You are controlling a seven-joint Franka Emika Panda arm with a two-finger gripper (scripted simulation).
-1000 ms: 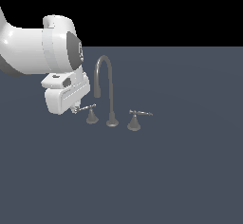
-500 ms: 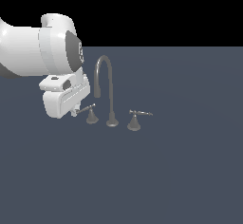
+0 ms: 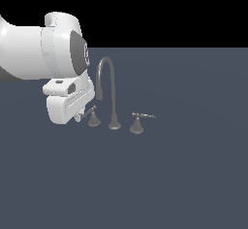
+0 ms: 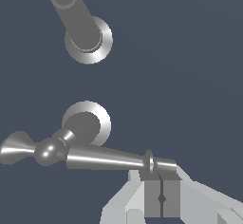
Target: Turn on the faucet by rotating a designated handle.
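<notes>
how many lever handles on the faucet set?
2. One grey cone-based lever handle sits on the exterior view's left of the tall grey gooseneck spout, beside the white gripper; the other grey lever handle stands on the spout's right, apart from the arm.

I saw a flat dark slate-blue tabletop [image 3: 193, 174]. Standing on it was the grey faucet [image 3: 114, 125] on its round base, the handle [image 3: 92, 119] just beside it, and a second lever handle [image 3: 137, 125] on the other side.

Flat, even simulator light, sharp throughout, no blur; soft glare on the shiny grey metal lever handle [image 4: 90, 155]; no cast shadows.
</notes>
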